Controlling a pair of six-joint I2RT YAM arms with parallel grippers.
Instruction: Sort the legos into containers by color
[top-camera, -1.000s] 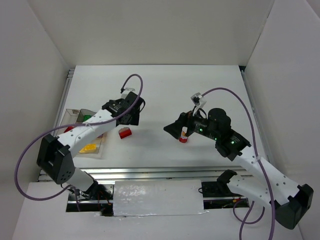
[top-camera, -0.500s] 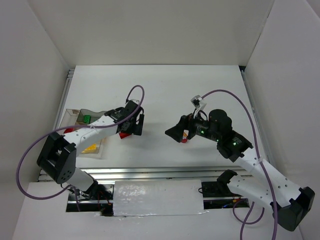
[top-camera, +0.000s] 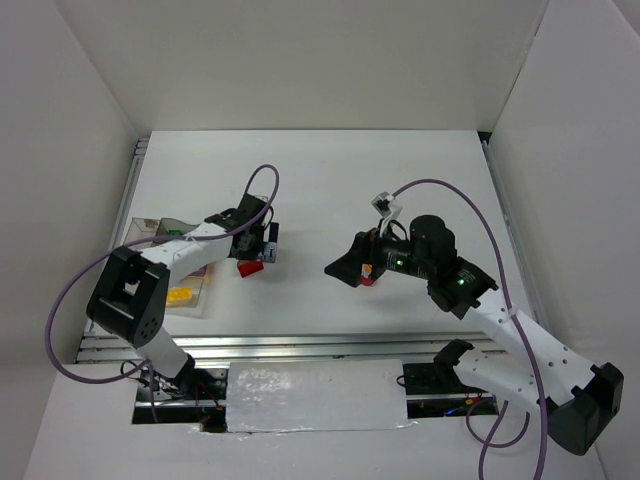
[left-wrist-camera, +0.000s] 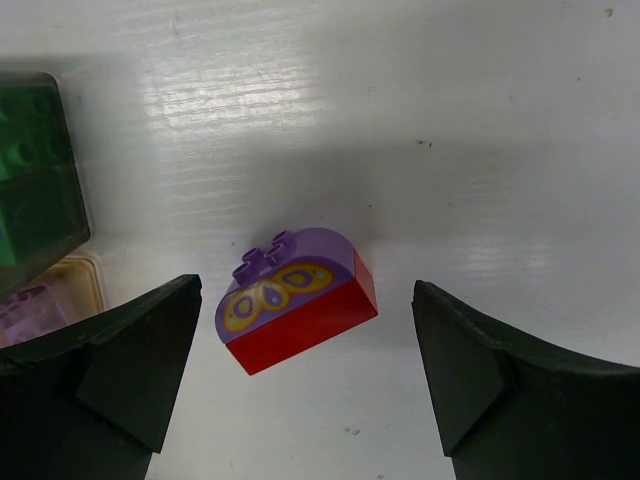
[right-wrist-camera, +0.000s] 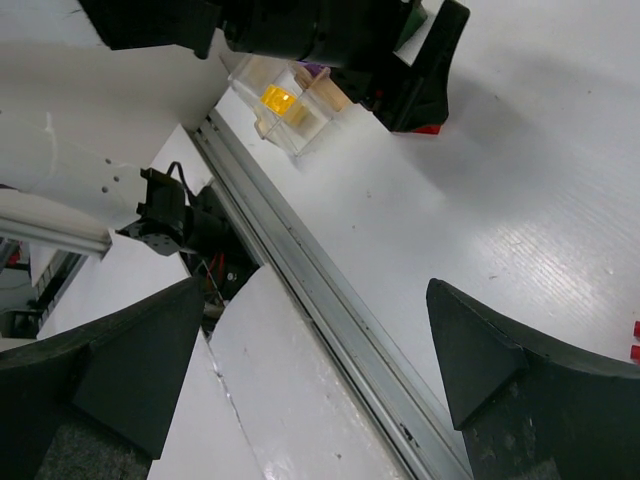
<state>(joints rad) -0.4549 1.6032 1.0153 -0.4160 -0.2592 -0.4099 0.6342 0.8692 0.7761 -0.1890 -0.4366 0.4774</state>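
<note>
straddling an unsorted red-and-purple rounded plastic lego (left-wrist-camera: 296, 308), the left end effector (left-wrist-camera: 305, 295) gapes empty; green bricks (left-wrist-camera: 32, 170) and a yellow brick (right-wrist-camera: 277, 99) sit in clear trays (right-wrist-camera: 302, 136).

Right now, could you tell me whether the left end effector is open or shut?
Open: the fingers of the left end effector stand wide apart, with the red-and-purple lego untouched on the table between them.

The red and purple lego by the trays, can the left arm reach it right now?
Probably yes: the left fingers hang open on either side of the lego, with only table showing between them and it.
</note>
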